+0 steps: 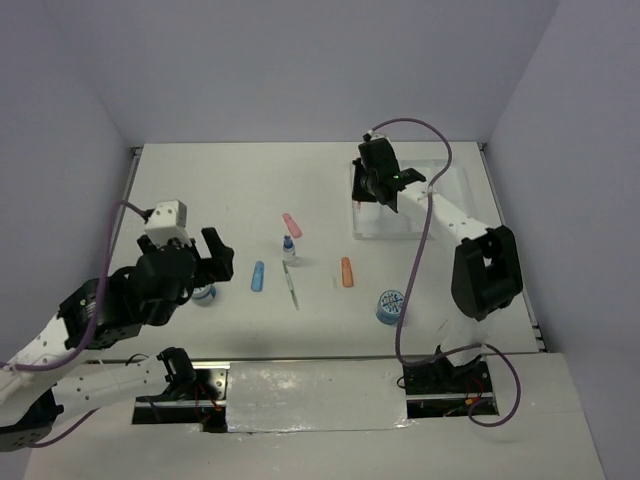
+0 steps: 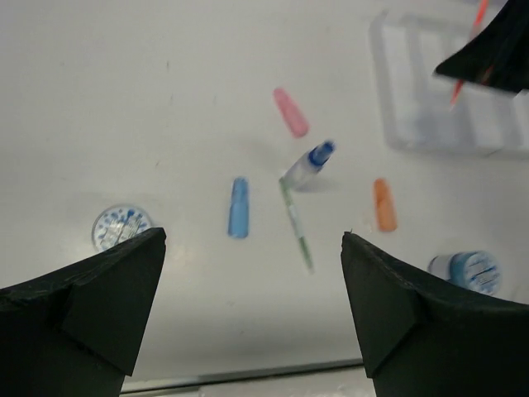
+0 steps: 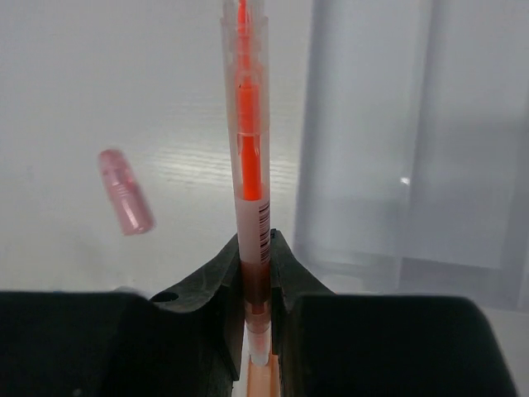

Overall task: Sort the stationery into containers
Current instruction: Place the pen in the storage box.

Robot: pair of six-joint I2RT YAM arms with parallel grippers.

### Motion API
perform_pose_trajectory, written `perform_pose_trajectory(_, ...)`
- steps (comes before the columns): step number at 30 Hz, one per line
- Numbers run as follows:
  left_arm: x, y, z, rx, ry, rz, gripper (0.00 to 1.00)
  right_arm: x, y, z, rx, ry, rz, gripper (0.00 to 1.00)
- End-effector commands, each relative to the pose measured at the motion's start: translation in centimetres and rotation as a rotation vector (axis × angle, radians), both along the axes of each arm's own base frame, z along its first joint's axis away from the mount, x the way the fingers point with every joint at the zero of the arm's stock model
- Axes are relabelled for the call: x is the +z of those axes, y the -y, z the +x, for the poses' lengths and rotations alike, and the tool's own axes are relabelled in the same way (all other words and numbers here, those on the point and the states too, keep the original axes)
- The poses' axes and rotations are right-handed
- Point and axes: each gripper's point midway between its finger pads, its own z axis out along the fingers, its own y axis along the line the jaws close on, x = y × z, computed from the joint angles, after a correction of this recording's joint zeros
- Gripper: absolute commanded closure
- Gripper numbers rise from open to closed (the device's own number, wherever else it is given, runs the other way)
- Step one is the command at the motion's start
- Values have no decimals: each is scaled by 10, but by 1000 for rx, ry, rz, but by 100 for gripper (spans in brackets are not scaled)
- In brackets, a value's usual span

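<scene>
Orange pen (image 3: 246, 157) is clamped in the right hand (image 3: 256, 269), hovering at the tray (image 3: 372, 149) edge, perhaps outside it; next, shift over it and release. Left hand (image 2: 252, 240) gapes.

A white tray (image 1: 450, 185) sits on the white table (image 1: 200, 180). A pink piece (image 1: 292, 225), blue piece (image 1: 258, 276), orange piece (image 1: 347, 272), bottle (image 1: 289, 249) and pen (image 1: 292, 285) lie near the middle. The left roll (image 1: 205, 295) and right roll (image 1: 390, 306) lie nearer the front.

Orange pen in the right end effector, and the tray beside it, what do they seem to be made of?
The orange pen: probably clear, smooth plastic; the orange core shows through the barrel, which carries a printed barcode. The tray: likely translucent whitish plastic, fairly glossy; it shows a small bright glint and soft-edged moulded ridges, though blur leaves this open.
</scene>
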Motion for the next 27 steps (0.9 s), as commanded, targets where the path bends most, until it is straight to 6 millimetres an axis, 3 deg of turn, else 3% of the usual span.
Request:
perform_pose_trajectory(1, -30, -5, -14, -33, -85, 36, 1, -6, 27, 18, -65, -54, -107, 98)
perform_pose_trajectory(2, -35, -4, -16, -45, -104, 49, 1, -13, 30, 17, -62, -96, -127, 97)
perform_pose_trajectory(3, -38, -4, -17, -52, -114, 56, 1, -20, 32, 31, -70, -114, -142, 97)
perform_pose_trajectory(5, -43, -3, -19, -65, -134, 83, 1, -28, 34, 39, -70, -140, -157, 96)
perform_pose_trajectory(6, -45, -4, -19, -64, -139, 95, 1, -46, 36, 42, -73, -176, -170, 96)
perform_pose_trajectory(9, -55, -5, -20, -68, -158, 129, 1, -69, 48, 47, -101, -229, -213, 91)
perform_pose_trajectory(12, -65, 1, -22, -100, -177, 130, 1, -88, 52, 52, -100, -263, -201, 89)
perform_pose_trajectory(15, -78, 8, -25, -148, -192, 139, 1, -96, 54, 55, -89, -275, -196, 80)
perform_pose_trajectory(17, -86, 9, -26, -149, -208, 142, 1, -97, 50, 55, -69, -280, -188, 72)
perform_pose_trajectory(21, -84, 12, -26, -162, -205, 138, 1, -89, 46, 55, -55, -270, -160, 37)
perform_pose_trajectory(25, -87, 17, -24, -165, -209, 131, 1, -65, 44, 53, -55, -234, -138, 32)
perform_pose_trajectory(27, -92, 21, -23, -160, -219, 119, 1, -40, 42, 49, -52, -190, -112, 32)
